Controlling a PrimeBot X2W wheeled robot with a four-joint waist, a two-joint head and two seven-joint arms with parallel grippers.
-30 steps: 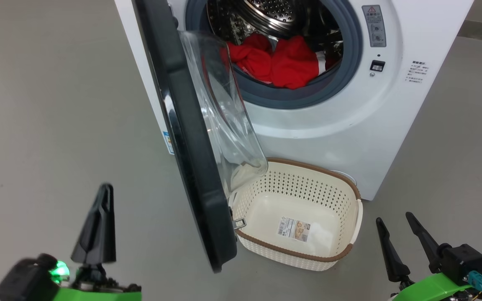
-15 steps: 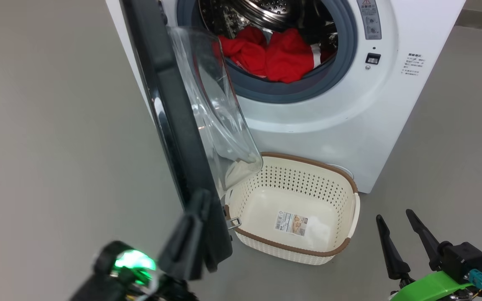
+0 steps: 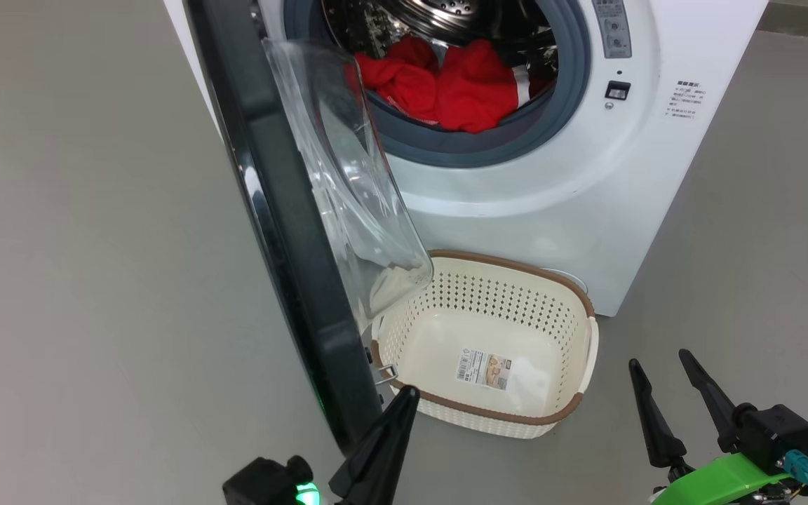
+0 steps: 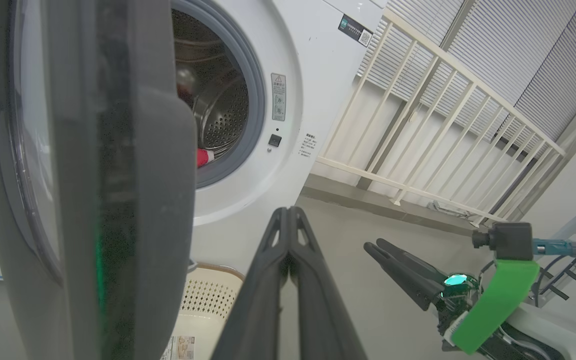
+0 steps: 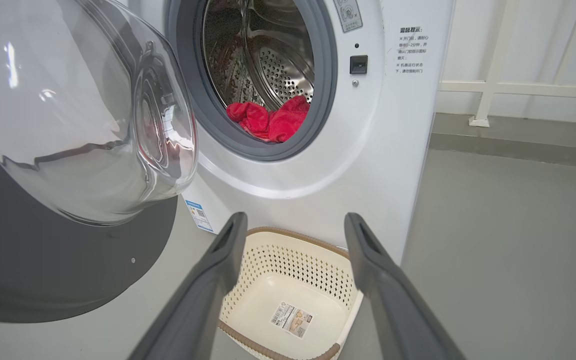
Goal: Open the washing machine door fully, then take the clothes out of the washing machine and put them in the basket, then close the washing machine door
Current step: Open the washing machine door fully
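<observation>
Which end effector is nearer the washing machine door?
Left. The left end effector sits beside the lower edge of the washing machine door; the right end effector hangs beyond the basket.

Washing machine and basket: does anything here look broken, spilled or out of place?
Nothing looks broken or spilled. One awkward thing: the washing machine door is only part-way open, and in the head view its glass bowl overlaps the left corner of the basket. The clothes lie in the drum.

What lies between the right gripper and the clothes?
The empty basket, then the washer's white front and grey gasket, as the right wrist view shows.
</observation>
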